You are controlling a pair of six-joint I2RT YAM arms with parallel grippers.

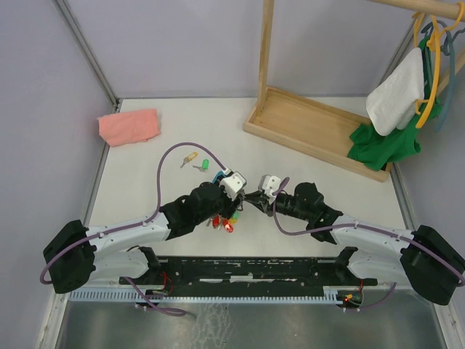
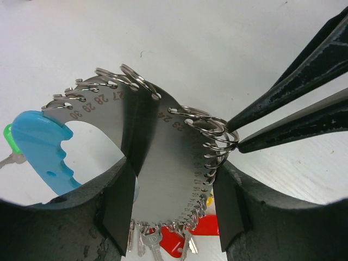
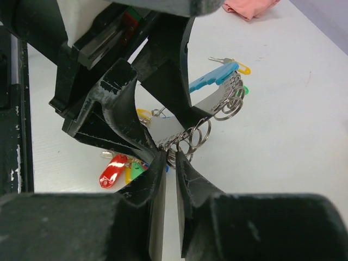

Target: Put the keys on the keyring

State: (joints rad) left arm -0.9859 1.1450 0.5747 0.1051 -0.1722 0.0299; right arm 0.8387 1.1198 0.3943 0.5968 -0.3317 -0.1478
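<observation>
My left gripper (image 2: 173, 209) is shut on the keyring's grey numbered plate (image 2: 163, 157), which carries several small wire rings, a light-blue handle (image 2: 38, 147) and red-headed keys (image 2: 176, 239) hanging below. My right gripper (image 3: 171, 157) comes from the right, its narrow fingertips (image 2: 232, 126) pinched on the small rings at the plate's edge. In the top view both grippers (image 1: 243, 198) meet at the table's middle front. The two loose keys lie on the table behind them, yellow-headed (image 1: 190, 156) and green-headed (image 1: 205, 164).
A pink cloth (image 1: 129, 126) lies at the back left. A wooden rack base (image 1: 312, 127) stands at the back right, with white and green garments (image 1: 392, 109) on hangers. A purple cable (image 1: 171, 156) loops near the loose keys.
</observation>
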